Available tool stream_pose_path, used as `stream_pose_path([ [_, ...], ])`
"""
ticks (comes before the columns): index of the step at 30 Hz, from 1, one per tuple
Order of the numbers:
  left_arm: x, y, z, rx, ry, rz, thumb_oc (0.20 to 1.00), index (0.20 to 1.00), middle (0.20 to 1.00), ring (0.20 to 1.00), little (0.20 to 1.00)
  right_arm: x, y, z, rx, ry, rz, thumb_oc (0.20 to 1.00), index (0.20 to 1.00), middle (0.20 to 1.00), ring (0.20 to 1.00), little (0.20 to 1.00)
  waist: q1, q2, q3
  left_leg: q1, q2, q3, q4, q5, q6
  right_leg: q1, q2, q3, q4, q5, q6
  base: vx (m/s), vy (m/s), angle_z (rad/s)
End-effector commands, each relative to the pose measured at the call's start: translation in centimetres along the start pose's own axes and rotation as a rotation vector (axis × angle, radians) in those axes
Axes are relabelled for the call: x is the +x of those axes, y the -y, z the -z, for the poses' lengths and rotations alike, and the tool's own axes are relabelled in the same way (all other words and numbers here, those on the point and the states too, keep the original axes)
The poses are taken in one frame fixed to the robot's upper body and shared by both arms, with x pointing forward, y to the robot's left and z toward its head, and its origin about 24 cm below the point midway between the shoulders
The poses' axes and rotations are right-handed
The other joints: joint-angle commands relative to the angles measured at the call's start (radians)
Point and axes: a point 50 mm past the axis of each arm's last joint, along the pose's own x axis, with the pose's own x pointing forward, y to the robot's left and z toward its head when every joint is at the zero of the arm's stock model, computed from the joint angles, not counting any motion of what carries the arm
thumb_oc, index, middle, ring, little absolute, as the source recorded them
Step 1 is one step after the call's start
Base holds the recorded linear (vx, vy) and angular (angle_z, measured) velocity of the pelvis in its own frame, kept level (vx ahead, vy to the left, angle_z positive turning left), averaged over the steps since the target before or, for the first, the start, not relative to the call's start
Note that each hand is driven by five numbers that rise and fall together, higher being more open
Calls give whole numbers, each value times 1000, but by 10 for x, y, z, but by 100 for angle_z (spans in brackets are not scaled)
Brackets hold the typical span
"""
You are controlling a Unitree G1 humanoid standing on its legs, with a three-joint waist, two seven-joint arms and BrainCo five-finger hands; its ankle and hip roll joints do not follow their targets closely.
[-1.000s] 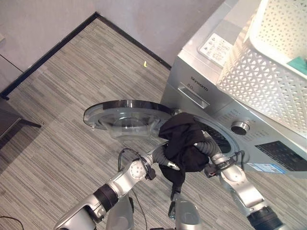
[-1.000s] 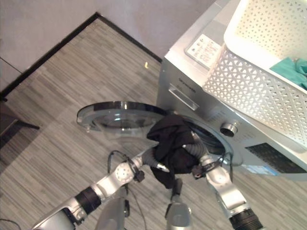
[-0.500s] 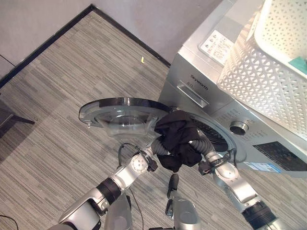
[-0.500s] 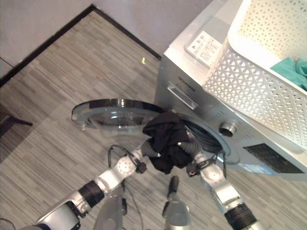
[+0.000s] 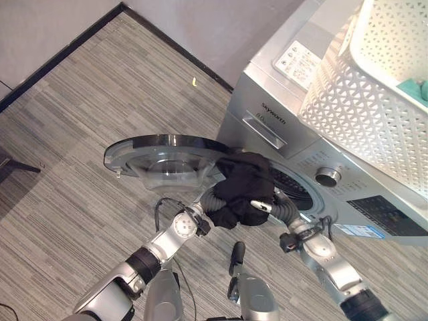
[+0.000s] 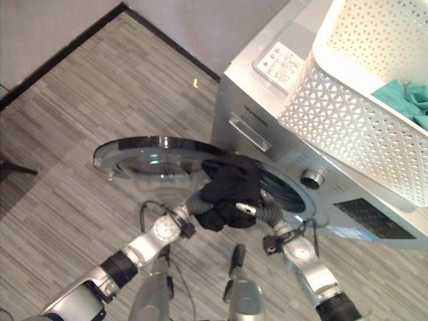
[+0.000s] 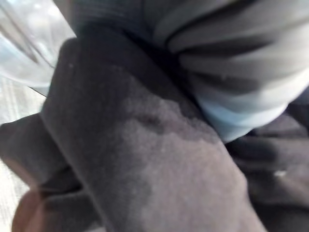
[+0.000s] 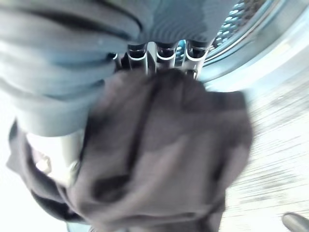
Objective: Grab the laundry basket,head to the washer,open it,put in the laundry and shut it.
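A bundled black garment [image 5: 244, 189] sat at the mouth of the washer [image 5: 287, 107], bunched between both of the robot's hands right at the lip of the drum opening [image 5: 294, 187], with the round glass door [image 5: 164, 157] swung wide open to the robot's left. The left hand [image 7: 231, 63] was buried under the cloth, so whether its fingers were curled or straight could not be told; the right hand [image 8: 164, 50] reached toward the perforated drum with the cloth heaped against it, and its grip could not be judged. The main risk looked to be the garment hanging up on the rim: most of its bulk appeared to lie outside the opening, and a lobe drooped on the robot's left toward the floor [image 5: 80, 134], so if the hands drew back early it would likely slide out and drop, or be pinched later when the door closed. Cloth clinging to the hands could also be dragged back out with the arms. The bundle had no clear long axis; as far as one showed, it ran across the opening from door side to control-panel side, with the loose lobe pointing down and toward the robot. The white laundry basket [image 6: 361, 100] stood on top of the washer with teal laundry [image 6: 404, 100] left inside.
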Motion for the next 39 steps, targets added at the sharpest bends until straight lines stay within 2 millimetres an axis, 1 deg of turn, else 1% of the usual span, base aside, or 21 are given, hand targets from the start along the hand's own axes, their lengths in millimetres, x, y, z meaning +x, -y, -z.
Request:
stream_pose_path([
  [1,1,-2,-3,-33,48,-32,200,200,200,200,200,-12,25,10,-102,-44,68,1000,1000,1000,1000,1000,4,-4,-49,61,86,14,6,-98,-36,-92,-38,-24,37,10,4,21,-25,-3],
  [3,-6,-2,13,-40,-5,-40,200,200,200,200,200,-32,33,60,-172,-272,128,1000,1000,1000,1000,1000,1,-3,-54,66,89,15,6,-102,-35,-87,-36,-28,36,6,4,16,-20,-4],
  [4,-7,-2,14,-39,-6,-40,200,200,200,200,200,-31,33,60,-173,-272,127,1000,1000,1000,1000,1000,1,-4,-55,66,89,16,6,-102,-35,-86,-35,-28,36,5,4,0,0,0],
  [5,-12,-2,29,-40,-64,-46,200,200,200,200,200,-44,33,93,-206,-427,155,1000,1000,1000,1000,1000,1,-2,-61,72,90,18,6,-104,-34,-82,-33,-28,36,3,3,11,-9,-4],
  [6,-12,-2,30,-39,-65,-47,200,200,200,200,200,-43,33,93,-206,-426,154,1000,1000,1000,1000,1000,1,-3,-61,73,91,18,6,-104,-34,-81,-33,-27,36,3,3,14,-11,-5],
  [8,-19,1,45,-48,-122,-45,200,200,200,200,200,-66,26,138,-255,-646,167,1000,1000,1000,1000,1000,-2,2,-72,84,90,22,7,-110,-32,-74,-30,-19,36,-2,2,25,0,-6],
  [9,-19,1,45,-47,-122,-45,200,200,200,200,200,-65,25,138,-255,-645,166,1000,1000,1000,1000,1000,-2,1,-72,84,91,23,7,-110,-32,-74,-29,-18,36,-2,2,34,9,-6],
  [11,-19,8,48,-80,-129,-26,200,200,200,200,200,-91,13,175,-328,-859,138,1000,1000,1000,1000,1000,-6,12,-85,96,87,27,8,-117,-31,-68,-28,-12,36,-7,1,32,15,-10],
  [12,-19,8,48,-80,-129,-27,200,200,200,200,200,-90,13,176,-328,-858,137,1000,1000,1000,1000,1000,-6,11,-84,96,87,28,8,-118,-30,-68,-28,-11,36,-7,1,27,23,-14],
  [13,-15,13,42,-107,-110,-20,200,200,200,200,200,-105,3,191,-356,-962,104,1000,1000,1000,1000,1000,-14,16,-91,103,83,34,9,-122,-29,-68,-29,-5,38,-8,2,11,33,-18],
  [14,-10,14,37,-122,-93,-21,200,200,200,200,200,-110,0,196,-348,-995,100,1000,1000,1000,1000,1000,-21,18,-93,107,82,39,10,-124,-28,-71,-30,0,40,-7,2,10,33,-17],
  [19,7,20,17,-158,-40,-7,200,200,200,200,200,-119,-2,204,-290,-1061,138,1000,1000,1000,1000,1000,-45,16,-97,123,73,67,19,-137,-22,-85,-33,27,49,-4,4,-6,34,-17],
  [21,17,24,6,-181,-18,-4,200,200,200,200,200,-115,0,203,-303,-1059,147,1000,1000,1000,1000,1000,-58,13,-86,116,72,75,48,-149,-20,-97,-37,43,60,-3,2,-55,23,-19],
  [24,32,24,-20,-236,44,-12,200,200,200,200,200,-102,10,196,-347,-1038,168,1000,1000,1000,1000,1000,-75,-1,-43,48,67,72,156,-178,-16,-140,-51,72,95,2,-3,-115,7,-27],
  [25,32,24,-20,-236,46,-13,200,200,200,200,200,-101,10,196,-347,-1037,169,1000,1000,1000,1000,1000,-75,-1,-43,42,68,72,163,-182,-16,-144,-51,72,97,2,-3,-202,-4,-21],
  [26,44,21,-39,-270,85,-33,200,200,200,200,200,-83,17,188,-371,-1003,188,1000,1000,1000,1000,1000,-87,-11,-11,-26,68,64,238,-200,-15,-195,-62,94,124,8,-6,-215,1,-18],
  [27,50,18,-47,-281,97,-46,200,200,200,200,200,-73,19,182,-384,-976,194,1000,1000,1000,1000,1000,-91,-13,3,-58,68,62,271,-210,-14,-225,-65,105,141,9,-8,-289,7,-12],
  [31,67,-7,-77,-318,152,-132,200,200,200,200,200,-35,25,158,-407,-846,213,1000,1000,1000,1000,1000,-106,-13,32,-212,70,54,402,-246,-6,-361,-70,137,224,-6,-18,-182,4,-15],
  [34,72,-29,-93,-363,199,-197,200,200,200,200,200,-19,22,147,-397,-781,219,1000,1000,1000,1000,1000,-122,-14,39,-309,80,55,486,-274,-3,-466,-70,158,283,-12,-23,-115,0,-8],
  [35,74,-39,-99,-377,212,-227,200,200,200,200,200,-10,21,141,-390,-753,222,1000,1000,1000,1000,1000,-122,-7,40,-330,99,51,517,-314,-11,-495,-56,170,309,-36,-15,-51,19,-13],
  [39,76,-89,-121,-406,269,-360,200,200,200,200,200,19,11,117,-374,-619,204,1000,1000,1000,1000,1000,-146,-29,40,-450,126,58,619,-346,-4,-614,-36,199,347,-32,-15,-96,1,-21],
])
